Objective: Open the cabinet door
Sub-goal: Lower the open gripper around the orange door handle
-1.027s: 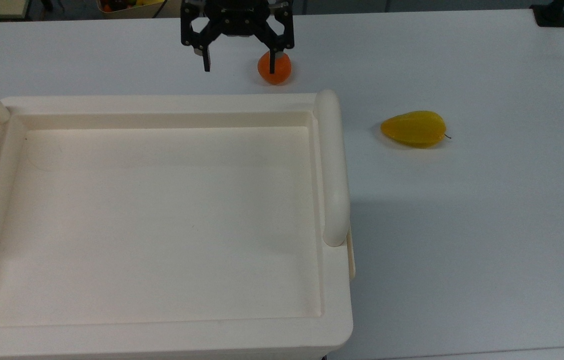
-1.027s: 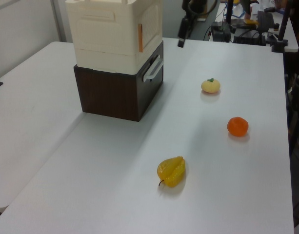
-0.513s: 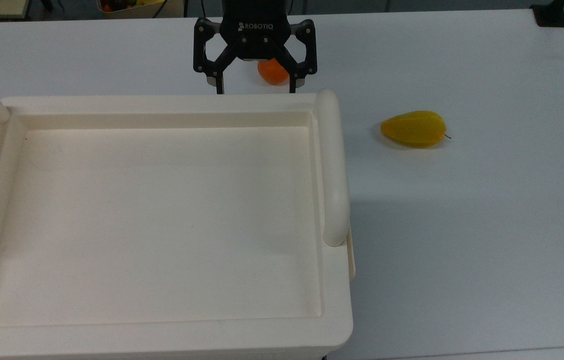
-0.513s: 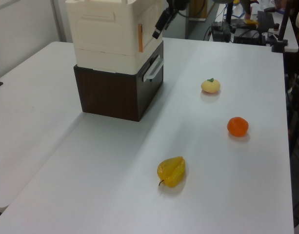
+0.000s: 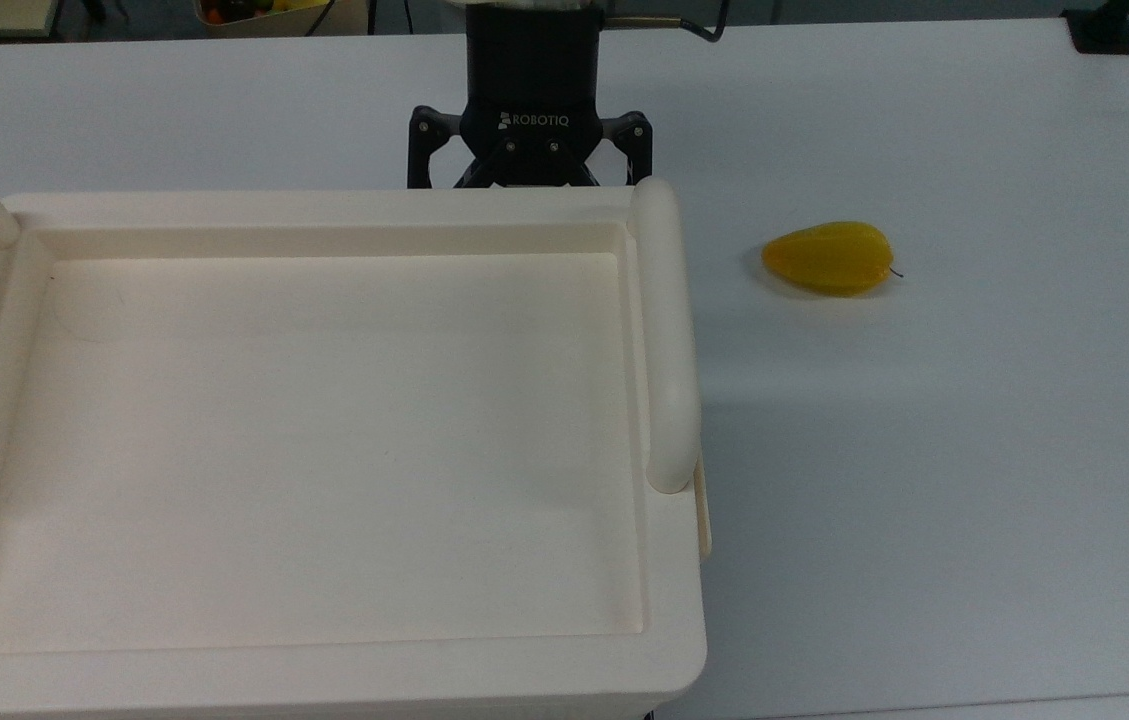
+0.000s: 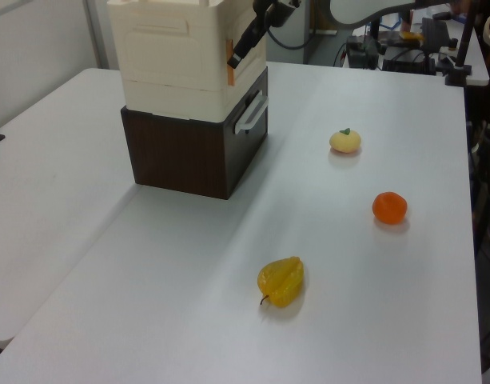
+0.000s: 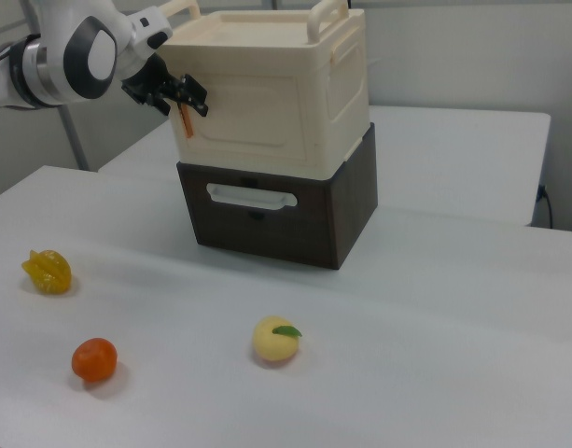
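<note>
Cream all over, the cabinet door (image 7: 251,114) stands upright and shut, flush in the front face of the cabinet (image 7: 337,93), directly above the dark brown base (image 7: 346,210). Its long axis runs level across the cabinet's width. It faces the open stretch of white table (image 7: 435,355) where the fruit lies. A shallow raised frame outlines the panel. 1 narrow orange tab (image 7: 185,118) stands upright at its edge, on the right view's left.

The gripper (image 7: 178,97) sits at that same top corner of the door, close against the tab, with its black fingers spread apart and nothing pinched between them.

From the top view the door face is hidden beneath the far rim of the recessed cabinet top (image 5: 324,440). The gripper's body rises just beyond that rim, its tips out of sight. 1 rounded handle (image 5: 666,330) runs near to far along the top view's right.

The right view shows the door face-on, with a white drawer handle (image 7: 251,196) below it. The left view shows it edge-on.

1 yellow ribbed fruit (image 5: 829,258) lies well to the right of the cabinet in the top view. The right view adds 1 orange (image 7: 94,359) and 1 pale yellow fruit with a green leaf (image 7: 276,339), both near the camera and well apart from the cabinet.
</note>
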### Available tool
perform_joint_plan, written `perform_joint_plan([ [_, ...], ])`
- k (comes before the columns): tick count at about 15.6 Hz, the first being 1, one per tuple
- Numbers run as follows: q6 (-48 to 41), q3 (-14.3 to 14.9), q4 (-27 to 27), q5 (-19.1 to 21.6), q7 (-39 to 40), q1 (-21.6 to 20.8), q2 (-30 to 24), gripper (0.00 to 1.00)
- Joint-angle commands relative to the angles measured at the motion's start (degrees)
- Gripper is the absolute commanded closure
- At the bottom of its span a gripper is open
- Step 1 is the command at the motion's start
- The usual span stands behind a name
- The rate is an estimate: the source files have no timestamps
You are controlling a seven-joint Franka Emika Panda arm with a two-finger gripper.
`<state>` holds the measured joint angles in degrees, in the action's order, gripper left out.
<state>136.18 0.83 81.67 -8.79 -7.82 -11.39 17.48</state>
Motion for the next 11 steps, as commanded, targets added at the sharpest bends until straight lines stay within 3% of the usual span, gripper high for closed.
perform_joint_plan([
  [1, 1.02, 0.31, -1.16, -2.02, -1.06, -0.91, 0.53, 0.21],
  [5, 0.84, 0.31, -0.99, -2.90, -1.15, -1.09, 0.18, 0.41],
  [11, -0.04, 0.31, -0.64, -2.73, -1.23, -1.18, -0.87, 0.60],
])
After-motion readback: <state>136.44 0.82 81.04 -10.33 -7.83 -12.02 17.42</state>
